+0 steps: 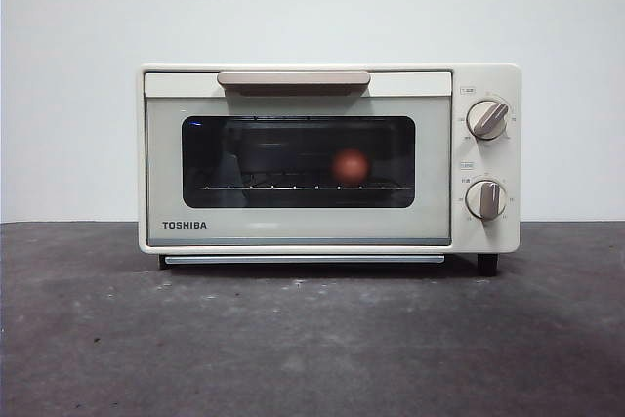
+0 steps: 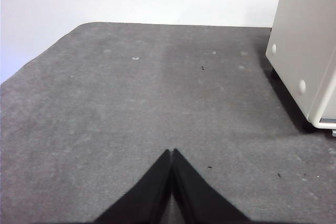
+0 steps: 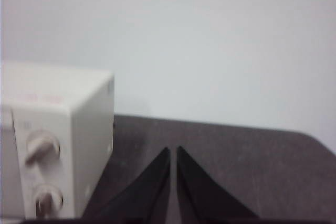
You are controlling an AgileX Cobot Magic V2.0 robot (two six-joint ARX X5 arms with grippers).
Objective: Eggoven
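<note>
Front view, egg (image 1: 350, 165) inside closed oven (image 1: 328, 158), both end effectors (image 2: 171, 153) (image 3: 173, 150) clenched empty beside it.

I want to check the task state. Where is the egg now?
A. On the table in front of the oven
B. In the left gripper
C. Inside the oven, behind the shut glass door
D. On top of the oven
C: the egg shows through the dark glass of the shut door of the oven, resting on the rack.

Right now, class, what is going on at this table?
Nothing is being handled. The egg sits on the rack inside the toaster oven, behind its closed glass door. The left gripper and right gripper are off to either side of the oven, both shut and empty.
</note>
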